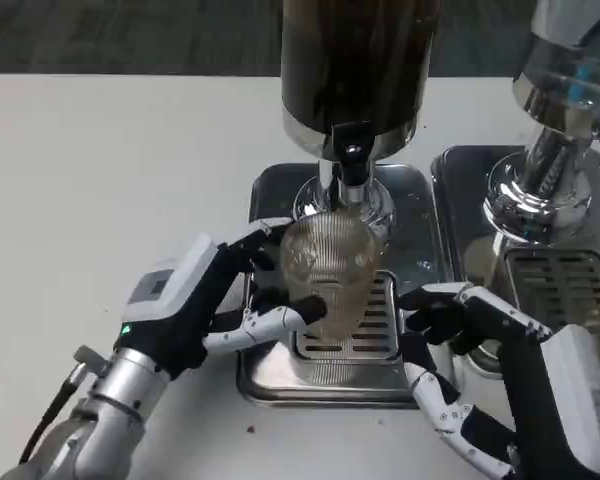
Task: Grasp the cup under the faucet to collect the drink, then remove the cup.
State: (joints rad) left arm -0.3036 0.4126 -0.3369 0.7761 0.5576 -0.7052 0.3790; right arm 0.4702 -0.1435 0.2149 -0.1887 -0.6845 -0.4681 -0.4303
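Head view, left hand (195,300) gripping upright ribbed cup (330,270) under faucet (352,160)

Ribbed clear cup (332,270), shiny metal tray (270,370)

Clear ribbed cup (332,270) stands upright on the drip tray grate (375,335), right under the faucet (352,160). My left hand (205,300) is wrapped around it, w/ little or nothing inside afaict.

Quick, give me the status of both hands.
Left hand: fingers wrapped around the ribbed glass cup under the faucet, holding it.
Right hand: open, holding nothing, fingers apart beside the drip tray.
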